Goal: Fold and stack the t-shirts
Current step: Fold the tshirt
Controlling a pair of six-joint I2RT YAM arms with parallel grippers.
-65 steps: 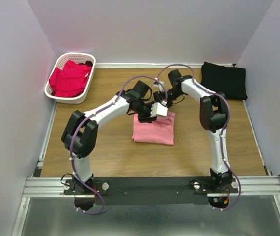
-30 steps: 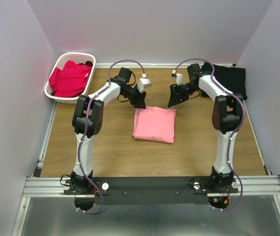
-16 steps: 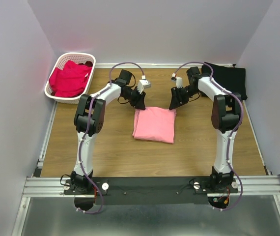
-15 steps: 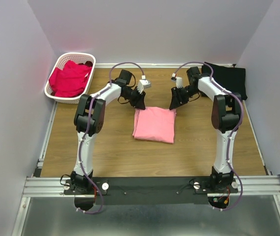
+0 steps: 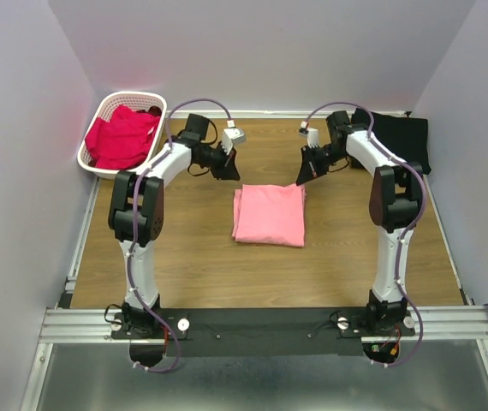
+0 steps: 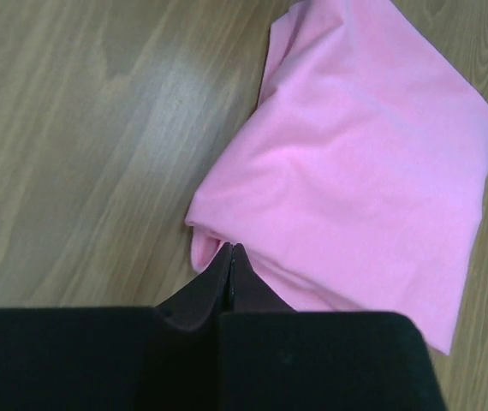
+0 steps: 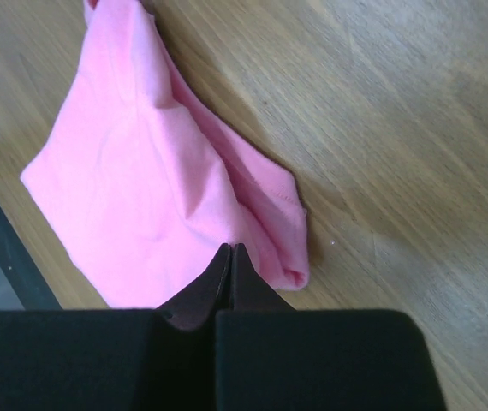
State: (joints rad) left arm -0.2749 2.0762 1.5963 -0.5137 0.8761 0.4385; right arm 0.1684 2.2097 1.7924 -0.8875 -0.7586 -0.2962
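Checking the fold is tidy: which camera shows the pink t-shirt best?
Top external: the pink t-shirt lies whole, a folded rectangle. Both wrist views show it close up but cropped at the top edge, its near part hidden behind the left pincer or right pincer.

pink t-shirt [image 6: 355, 171]: soft matt knit cloth, smooth with shallow creases, stitched hem showing at the folded edge; the magenta-red t-shirts [image 5: 122, 137] and black t-shirt [image 5: 391, 139] look like the same matt fabric. Table [image 6: 81, 128] is wood-grain board, smooth, satin finish with a pale glare patch; basket [image 5: 117, 170] is white slotted plastic with a slight gloss. Left gripper [image 6: 231, 250] and right gripper [image 7: 229, 250] are smooth matt black, hard plastic by the look; arm shells [image 5: 140, 270] are glossy white and black, front rail [image 5: 81, 324] is bare brushed metal.
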